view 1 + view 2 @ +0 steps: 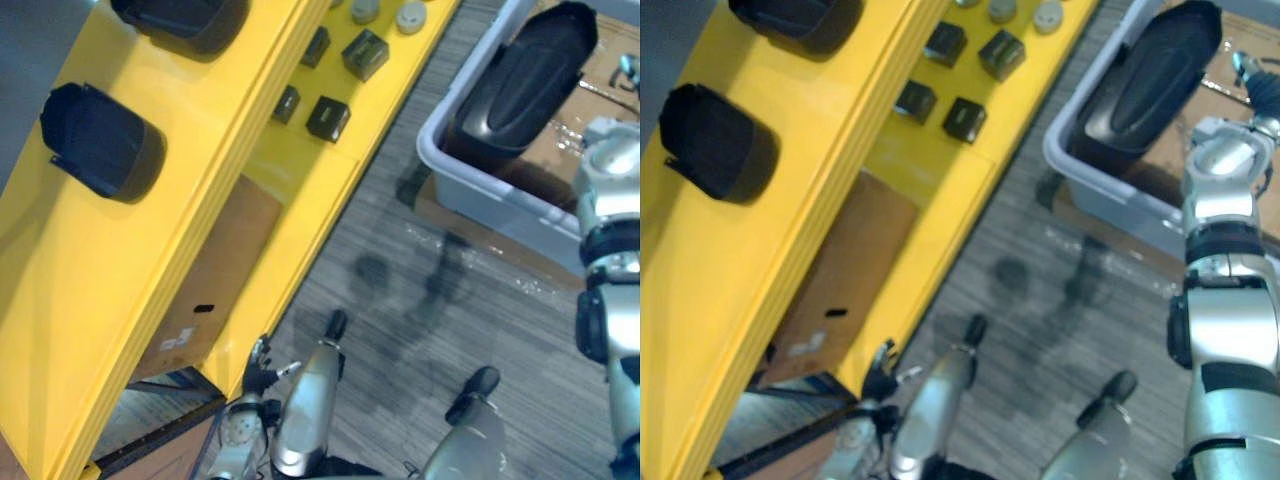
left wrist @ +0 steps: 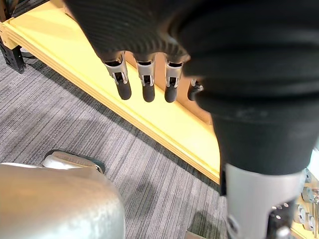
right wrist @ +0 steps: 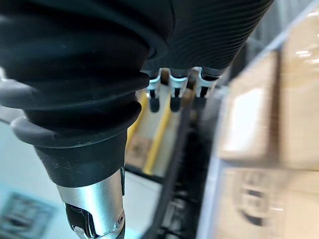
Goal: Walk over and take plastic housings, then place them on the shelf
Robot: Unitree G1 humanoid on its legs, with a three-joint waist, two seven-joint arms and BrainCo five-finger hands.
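Two black housings (image 1: 100, 140) sit on the yellow shelf's (image 1: 60, 300) top level, and a 3rd housing (image 1: 530, 70) lies in the grey bin (image 1: 490, 200) nearby. L hand (image 2: 146, 82) & R hand (image 3: 172, 97): fingers straight, both empty.

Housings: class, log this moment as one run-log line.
shelf: two housings on top | bin: one housing inside | left robot hand: open, empty | right robot hand: open, empty

No legible text or labels
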